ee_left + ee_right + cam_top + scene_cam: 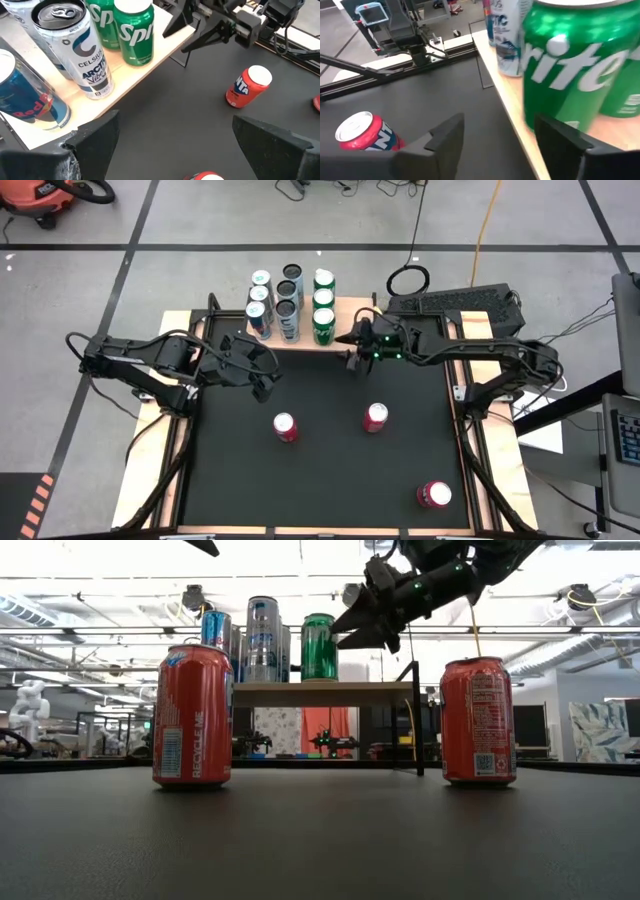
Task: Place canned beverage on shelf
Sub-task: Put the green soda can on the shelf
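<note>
The shelf, a light-wood board on thin black legs, stands at the table's far edge and carries several upright cans: blue-silver ones, white Celsius ones and green Sprite ones. My right gripper hovers open just off the shelf's near right corner, next to the nearest Sprite can, with nothing between its fingers. My left gripper hangs open above the table near the shelf's near left corner, also with nothing in it. Three red cans stand upright on the black tabletop.
The black tabletop has open room between the red cans. The shelf's right part beside the Sprite cans is bare wood. A keyboard lies off to the right of the table.
</note>
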`<act>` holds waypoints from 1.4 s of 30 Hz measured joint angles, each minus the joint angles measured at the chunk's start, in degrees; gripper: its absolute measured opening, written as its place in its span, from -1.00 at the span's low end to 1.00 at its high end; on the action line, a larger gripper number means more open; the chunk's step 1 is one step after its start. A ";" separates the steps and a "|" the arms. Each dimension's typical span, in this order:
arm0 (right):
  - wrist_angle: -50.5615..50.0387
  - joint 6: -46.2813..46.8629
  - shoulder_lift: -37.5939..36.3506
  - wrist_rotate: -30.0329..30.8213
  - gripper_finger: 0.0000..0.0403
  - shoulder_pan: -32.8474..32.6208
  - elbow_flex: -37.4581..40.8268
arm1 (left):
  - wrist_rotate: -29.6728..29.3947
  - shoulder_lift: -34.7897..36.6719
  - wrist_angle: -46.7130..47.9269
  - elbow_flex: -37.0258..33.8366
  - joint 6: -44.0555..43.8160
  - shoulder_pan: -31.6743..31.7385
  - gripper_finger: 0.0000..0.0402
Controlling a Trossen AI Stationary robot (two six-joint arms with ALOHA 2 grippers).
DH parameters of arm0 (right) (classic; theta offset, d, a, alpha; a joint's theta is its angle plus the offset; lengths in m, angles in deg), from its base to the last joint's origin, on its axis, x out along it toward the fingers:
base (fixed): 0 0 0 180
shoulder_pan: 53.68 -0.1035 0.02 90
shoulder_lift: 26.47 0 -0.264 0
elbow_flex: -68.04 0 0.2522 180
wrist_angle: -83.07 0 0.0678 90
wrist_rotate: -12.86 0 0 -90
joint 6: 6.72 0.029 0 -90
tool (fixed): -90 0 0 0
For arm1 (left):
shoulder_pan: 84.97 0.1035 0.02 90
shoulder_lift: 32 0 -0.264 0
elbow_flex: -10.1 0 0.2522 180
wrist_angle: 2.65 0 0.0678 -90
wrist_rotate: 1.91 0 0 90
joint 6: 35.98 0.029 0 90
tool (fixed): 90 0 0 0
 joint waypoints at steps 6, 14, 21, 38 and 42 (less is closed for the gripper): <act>5.79 -0.04 3.37 -1.66 -0.19 -1.26 0.00 | -0.63 0.00 0.00 0.00 0.18 0.00 0.93; 9.48 -0.76 4.86 -0.54 -0.45 -1.17 0.00 | -0.63 0.00 -0.02 -0.05 -0.11 0.00 0.93; 10.84 -3.74 5.58 0.51 -0.59 -1.11 -0.02 | -1.10 0.00 -0.02 -0.07 -0.11 0.01 0.93; 12.45 -5.07 6.70 4.70 -0.79 -0.66 0.00 | -1.70 0.00 -0.07 -0.07 -0.15 0.00 0.93; 12.49 -5.20 6.70 4.70 -0.81 -0.66 0.00 | -1.70 0.00 -0.07 -0.07 -0.15 0.00 0.93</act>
